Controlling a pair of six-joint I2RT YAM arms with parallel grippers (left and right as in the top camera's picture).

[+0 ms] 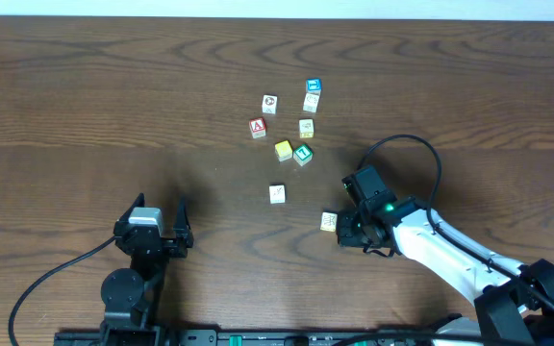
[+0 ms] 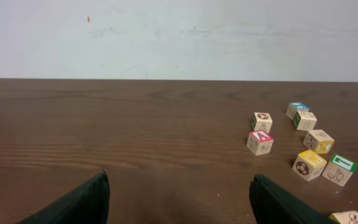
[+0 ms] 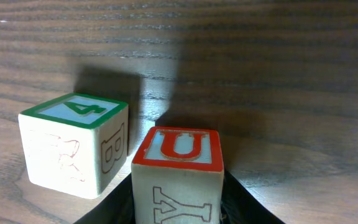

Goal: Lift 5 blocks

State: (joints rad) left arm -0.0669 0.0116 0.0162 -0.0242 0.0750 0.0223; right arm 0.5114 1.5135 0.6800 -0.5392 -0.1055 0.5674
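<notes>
Block U (image 3: 176, 177) between right gripper (image 3: 176, 208) fingers, grip unclear; block 4 (image 3: 73, 143) just left. T block (image 1: 303, 154) lies ahead-left, nearer right arm; left gripper (image 2: 180, 186) spread wide.

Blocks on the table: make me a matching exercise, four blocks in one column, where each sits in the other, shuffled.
1. red A block
2. blue-topped block
3. green T block
4. red U block

a. between the right gripper's fingers
b. directly beside the yellow block
c. at the cluster's far end
d. farthest left in the cluster

Pairs: 1-d, 2-c, 3-b, 4-a
</notes>
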